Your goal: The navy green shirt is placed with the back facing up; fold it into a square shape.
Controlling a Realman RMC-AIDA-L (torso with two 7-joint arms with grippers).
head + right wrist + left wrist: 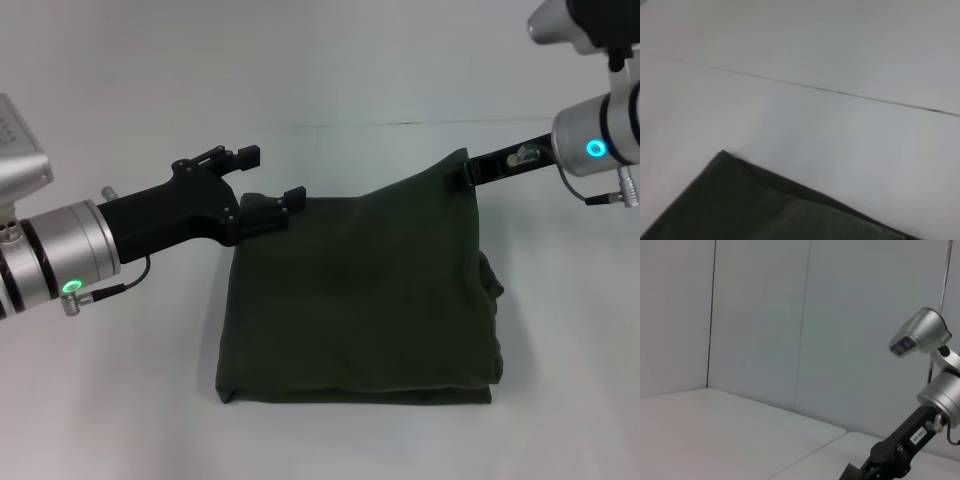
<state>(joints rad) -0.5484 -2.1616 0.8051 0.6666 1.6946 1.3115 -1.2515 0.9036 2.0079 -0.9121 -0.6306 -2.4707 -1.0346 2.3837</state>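
Head view downward over navy green shirt (360, 300); left wrist view sideways across table (715, 435), right wrist view slanting down at shirt and table.

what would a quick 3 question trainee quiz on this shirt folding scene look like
1. True or false: the navy green shirt lies flat and fully unfolded on the table.
2. Which pincer is at the shirt's far right corner? A left B right
3. Fill in: the left pincer is at the shirt's far ____ corner.

Key: 1 false, it is folded into a rough square, far edge lifted. 2 B, the right pincer. 3 left.
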